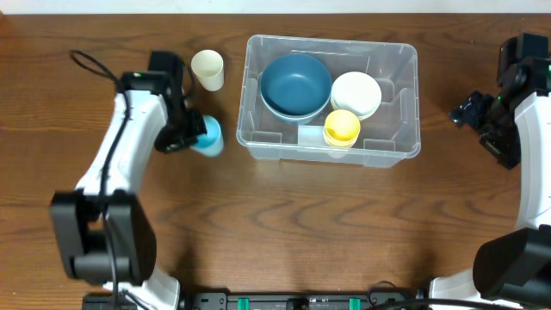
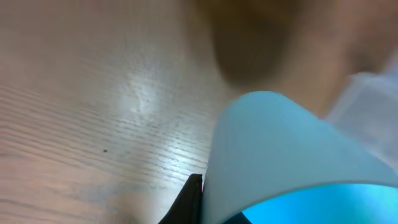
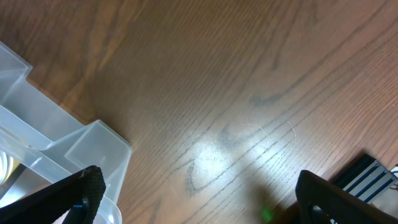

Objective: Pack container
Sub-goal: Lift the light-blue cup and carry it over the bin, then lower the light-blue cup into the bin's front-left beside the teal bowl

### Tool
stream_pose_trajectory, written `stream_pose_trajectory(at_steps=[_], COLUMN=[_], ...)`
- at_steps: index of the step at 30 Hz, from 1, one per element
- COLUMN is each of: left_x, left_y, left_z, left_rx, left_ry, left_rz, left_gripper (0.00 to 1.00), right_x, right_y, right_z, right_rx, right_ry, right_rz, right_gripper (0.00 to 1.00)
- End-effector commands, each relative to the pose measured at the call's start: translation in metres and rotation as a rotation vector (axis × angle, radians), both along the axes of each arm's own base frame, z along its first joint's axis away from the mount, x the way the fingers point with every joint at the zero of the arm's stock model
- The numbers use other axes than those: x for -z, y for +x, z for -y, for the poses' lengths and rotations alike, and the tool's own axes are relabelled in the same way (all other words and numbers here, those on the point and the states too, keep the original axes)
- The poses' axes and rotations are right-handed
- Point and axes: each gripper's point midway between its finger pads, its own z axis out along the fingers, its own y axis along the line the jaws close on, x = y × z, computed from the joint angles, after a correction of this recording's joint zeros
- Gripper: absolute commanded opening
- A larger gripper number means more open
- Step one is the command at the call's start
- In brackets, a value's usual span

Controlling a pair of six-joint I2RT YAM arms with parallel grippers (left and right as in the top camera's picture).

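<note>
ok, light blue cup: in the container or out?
Out. The light blue cup is left of the container, above the table, left hand shut on it.

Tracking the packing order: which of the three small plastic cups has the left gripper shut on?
The light blue plastic cup, just left of the clear plastic container. The cream cup stands free behind it; the yellow cup sits inside the container.

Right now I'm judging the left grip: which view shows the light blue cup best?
Overhead: the light blue cup is sharp, left of the container, at the left gripper. Left wrist shows its blurred side; right wrist misses it.
</note>
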Motion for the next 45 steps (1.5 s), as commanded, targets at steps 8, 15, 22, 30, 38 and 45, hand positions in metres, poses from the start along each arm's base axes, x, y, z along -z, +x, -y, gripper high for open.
stream_pose_trajectory(at_steps=[8,15,22,30,38,45], left_x=[-0.195,-0.231,-0.198,-0.138,-0.087,-0.061], left_y=[-0.003,-0.004,0.014,0.025,0.021,0.017], left_z=[-0.001,0.079,0.158,0.171,0.169,0.166], left_rx=[-0.039,0.168,0.341,0.367,0.378,0.383], left_ry=[0.020,-0.074,-0.122,-0.074,-0.021,0.005], left_rz=[0.539,0.701,0.659,0.489,0.318,0.234], left_gripper=[0.06,0.06,0.06,0.06,0.06,0.06], right_x=[0.001,0.001,0.001,0.001,0.001,0.001], right_y=[-0.001,-0.001,-0.001,-0.001,-0.001,-0.001], right_z=[0.002,0.002,0.002,0.002,0.002,0.001], right_rx=[0.017,0.017,0.017,0.017,0.017,0.017], right_ry=[-0.001,-0.001,-0.001,-0.001,-0.001,-0.001], right_rz=[-0.001,-0.001,-0.001,-0.001,-0.001,-0.001], right_gripper=[0.99,0.99,0.99,0.99,0.99,0.99])
